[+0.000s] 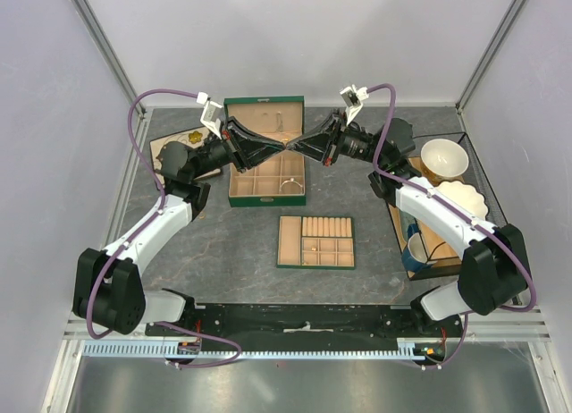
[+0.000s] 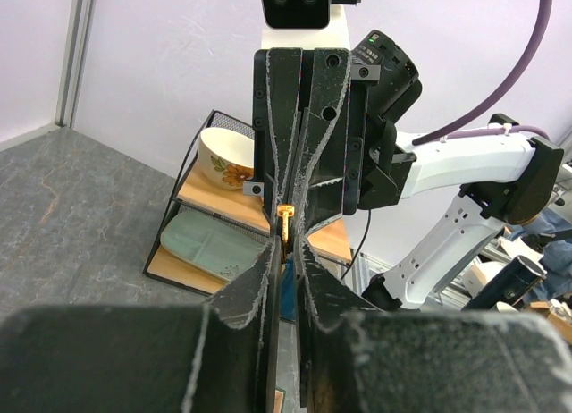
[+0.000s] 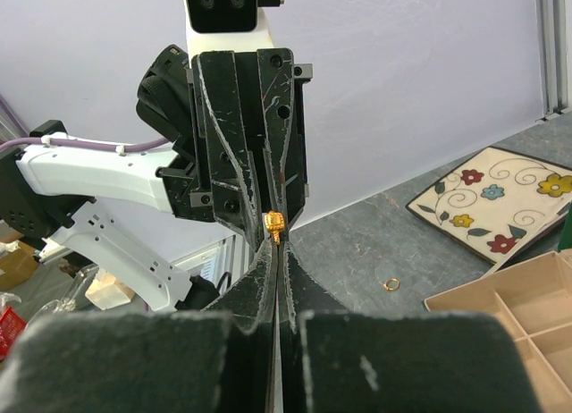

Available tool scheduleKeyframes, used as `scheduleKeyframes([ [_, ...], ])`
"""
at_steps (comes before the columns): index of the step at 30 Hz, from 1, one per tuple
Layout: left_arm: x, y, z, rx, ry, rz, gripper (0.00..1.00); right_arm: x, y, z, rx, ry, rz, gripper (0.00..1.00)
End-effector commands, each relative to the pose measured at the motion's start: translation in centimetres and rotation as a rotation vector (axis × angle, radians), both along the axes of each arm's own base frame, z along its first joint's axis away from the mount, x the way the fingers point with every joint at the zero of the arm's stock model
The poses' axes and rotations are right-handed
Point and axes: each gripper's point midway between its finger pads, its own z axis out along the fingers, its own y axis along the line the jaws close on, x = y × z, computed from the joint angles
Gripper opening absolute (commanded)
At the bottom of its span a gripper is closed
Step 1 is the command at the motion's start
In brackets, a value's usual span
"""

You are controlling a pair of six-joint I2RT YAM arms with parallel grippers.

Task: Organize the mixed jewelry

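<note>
My two grippers meet tip to tip above the open green jewelry box (image 1: 239, 191). A small gold ring (image 3: 275, 223) is pinched between them; it also shows in the left wrist view (image 2: 284, 227). My right gripper (image 3: 277, 248) is shut tight on its band. My left gripper (image 2: 286, 252) stands narrowly apart, closed round the ring from the other side. A thin silvery bangle (image 1: 290, 185) lies in a box compartment. Another tiny gold ring (image 3: 390, 285) lies on the table beside the box (image 3: 509, 297).
A flat tan divided tray (image 1: 315, 241) with ring rolls sits in front of the box. A flowered square plate (image 1: 172, 150) lies at the left. A wire rack (image 1: 429, 243) at the right holds bowls (image 1: 444, 158), a green dish (image 2: 210, 248) and a blue mug (image 1: 416, 250).
</note>
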Motion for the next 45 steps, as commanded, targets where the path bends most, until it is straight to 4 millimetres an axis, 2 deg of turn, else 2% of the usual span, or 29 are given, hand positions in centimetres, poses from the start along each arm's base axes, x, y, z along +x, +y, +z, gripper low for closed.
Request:
scheduleKeyframes([
  [1, -0.5, 0.1, 2.1, -0.043, -0.066, -0.003, 0.15, -0.1, 0.1, 0.0, 0.004, -0.027, 0.005, 0.0],
  [6, -0.6, 0.1, 2.1, -0.043, -0.067, -0.002, 0.08, -0.2, 0.1, 0.3, 0.007, -0.032, 0.007, 0.0],
  [8, -0.5, 0.1, 2.0, -0.042, -0.065, 0.0, 0.03, -0.3, 0.1, 0.3, 0.007, -0.034, 0.008, 0.0],
  [14, -0.5, 0.1, 2.0, -0.044, -0.059, 0.002, 0.02, -0.1, 0.1, 0.0, 0.005, -0.027, 0.006, 0.02],
  [18, -0.3, -0.1, 1.7, 0.0, -0.049, -0.007, 0.02, -0.2, 0.0, -0.5, -0.026, -0.041, 0.0, 0.22],
  [20, 0.0, -0.2, 1.6, 0.029, -0.048, -0.002, 0.02, 0.0, -0.1, -0.9, -0.072, -0.065, -0.017, 0.27],
  [21, -0.1, -0.2, 1.5, 0.04, -0.051, -0.008, 0.02, -0.1, -0.1, -1.6, -0.103, -0.042, -0.015, 0.36],
  [23, 0.0, -0.3, 1.3, 0.071, -0.047, -0.01, 0.02, -0.1, -0.4, -1.4, -0.142, -0.109, -0.03, 0.48],
  [24, 0.0, -0.3, 1.3, 0.084, -0.047, -0.01, 0.02, -0.2, -0.5, -2.0, -0.175, -0.091, -0.031, 0.5],
  [26, 0.1, -0.3, 1.3, 0.102, -0.068, -0.003, 0.02, -0.5, -0.9, -1.4, -0.202, -0.167, -0.041, 0.58],
  [32, 0.3, -0.4, 0.0, 0.188, -0.072, -0.011, 0.02, -1.9, -2.1, -0.1, -0.275, -0.249, -0.04, 0.6],
  [36, -1.0, -0.4, -1.7, 0.265, -0.104, -0.073, 0.02, -2.2, -2.8, 0.7, -0.331, -0.3, -0.058, 0.6],
  [40, -1.7, -0.4, -3.8, 0.327, -0.094, -0.107, 0.02, -2.1, -2.6, 0.2, -0.357, -0.292, -0.034, 0.58],
  [45, -2.9, -0.3, -4.6, 0.374, -0.109, -0.156, 0.02, -2.1, -2.3, -1.7, -0.415, -0.246, 0.034, 0.54],
])
